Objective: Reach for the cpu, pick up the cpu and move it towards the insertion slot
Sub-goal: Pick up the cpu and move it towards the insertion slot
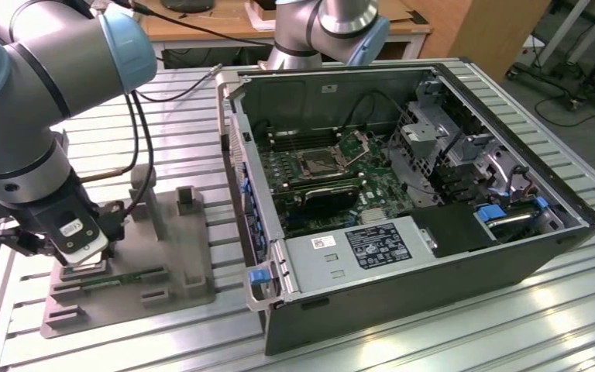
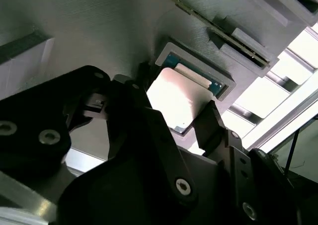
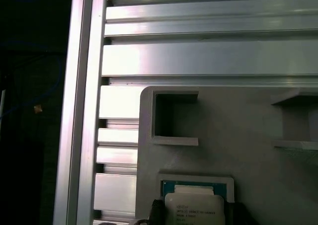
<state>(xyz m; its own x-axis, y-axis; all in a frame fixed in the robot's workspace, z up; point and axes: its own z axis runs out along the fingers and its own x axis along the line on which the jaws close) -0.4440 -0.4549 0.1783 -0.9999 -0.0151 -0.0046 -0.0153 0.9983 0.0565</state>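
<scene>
Silver table (image 1: 411, 345) holds a grey tray (image 1: 179, 256) (at the exterior view's left) and an open case (image 1: 401, 291). Gripper (image 2: 179, 100) is down on the tray, jaws closing on both sides of the cpu (image 2: 174, 93), which sits in its pocket. Slot (image 1: 318, 161) is well apart, inside the case.

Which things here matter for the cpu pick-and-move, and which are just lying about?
In the job:
- cpu, sitting in a pocket of the grey holder
- gripper, right at the cpu
- insertion slot, in the open computer case

Lying about:
- green circuit strip, on the same holder
- other arm, behind the case
</scene>
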